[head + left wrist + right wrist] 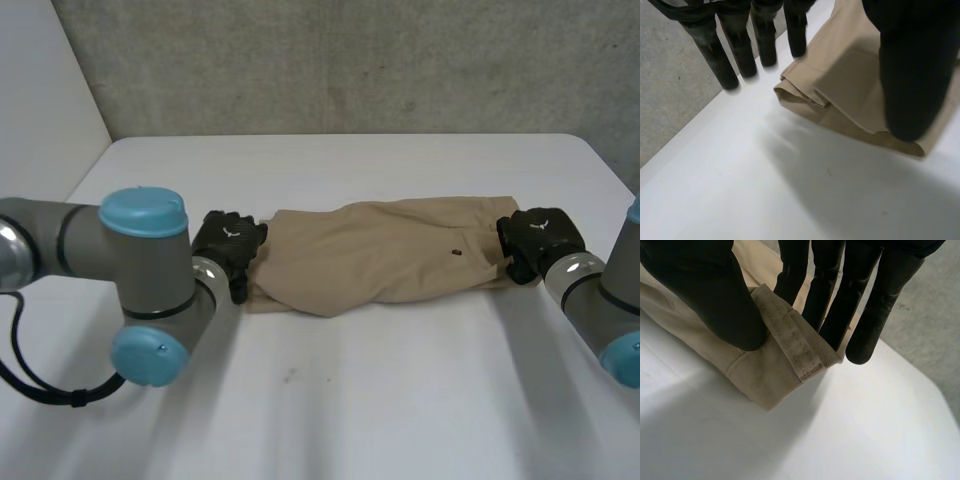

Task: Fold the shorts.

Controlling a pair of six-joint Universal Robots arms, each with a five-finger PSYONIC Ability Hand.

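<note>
The tan shorts [380,250] lie as a long folded band across the middle of the white table [350,400]. My left hand [228,245] is at their left end. In the left wrist view its fingers [740,50] are straight and stand off the cloth's folded corner [805,95], and the thumb [915,75] hovers over the shorts. My right hand [540,240] is at the right end. There the thumb [715,295] and fingers [865,300] pinch the stitched hem edge [785,355] of the shorts between them.
The grey wall runs behind the table's far edge [350,135]. Bare white table surface lies in front of the shorts and beyond them. My left arm's elbow [145,290] reaches over the table's front left.
</note>
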